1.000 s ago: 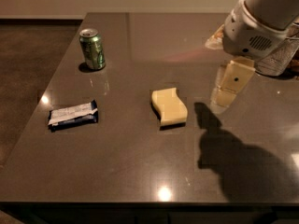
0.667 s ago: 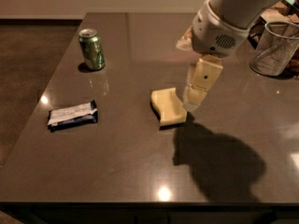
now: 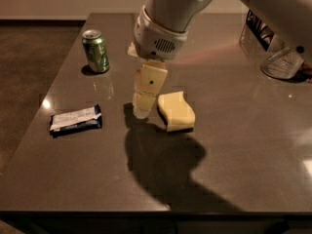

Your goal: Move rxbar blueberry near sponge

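Observation:
The rxbar blueberry [image 3: 76,120], a flat dark blue bar with a white label panel, lies on the dark table near its left edge. The sponge [image 3: 176,110], a pale yellow block with wavy sides, lies near the table's middle. My gripper [image 3: 142,108] hangs from the white arm, pointing down just left of the sponge and right of the bar, well above the table. It holds nothing that I can see.
A green soda can [image 3: 96,50] stands at the back left. A silver wire-mesh container [image 3: 273,50] stands at the back right. The table's left edge [image 3: 34,126] runs close to the bar. The arm casts a large shadow in front of the sponge.
My arm has swung left across the table, from right of the sponge to just left of it. The bar, sponge and can have not moved.

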Robot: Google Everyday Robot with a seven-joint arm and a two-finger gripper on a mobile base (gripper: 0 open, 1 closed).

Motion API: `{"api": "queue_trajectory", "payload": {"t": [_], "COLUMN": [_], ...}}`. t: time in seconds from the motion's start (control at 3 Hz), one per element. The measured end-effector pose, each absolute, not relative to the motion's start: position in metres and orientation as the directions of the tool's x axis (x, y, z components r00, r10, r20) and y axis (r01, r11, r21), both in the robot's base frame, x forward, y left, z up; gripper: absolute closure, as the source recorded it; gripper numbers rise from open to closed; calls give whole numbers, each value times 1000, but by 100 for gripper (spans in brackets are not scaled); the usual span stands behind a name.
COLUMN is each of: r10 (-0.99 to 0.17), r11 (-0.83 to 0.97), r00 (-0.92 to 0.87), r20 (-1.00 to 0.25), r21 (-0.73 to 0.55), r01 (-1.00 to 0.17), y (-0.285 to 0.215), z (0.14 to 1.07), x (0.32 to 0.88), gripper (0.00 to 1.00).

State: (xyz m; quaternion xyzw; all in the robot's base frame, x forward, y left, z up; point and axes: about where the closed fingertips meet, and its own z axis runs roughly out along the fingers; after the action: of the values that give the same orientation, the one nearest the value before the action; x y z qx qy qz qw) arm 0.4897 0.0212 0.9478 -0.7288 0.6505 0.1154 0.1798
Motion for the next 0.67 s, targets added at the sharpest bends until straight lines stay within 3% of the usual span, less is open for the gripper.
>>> {"api": "queue_trajectory", "payload": {"t": [0.67], "r10": [-914], "r11": [-154], "r00": [177], "r20": [-365], "r21": [-92], "r01": [-984], "y": [96], "z": [904], "x": [482], "gripper": [0]}}
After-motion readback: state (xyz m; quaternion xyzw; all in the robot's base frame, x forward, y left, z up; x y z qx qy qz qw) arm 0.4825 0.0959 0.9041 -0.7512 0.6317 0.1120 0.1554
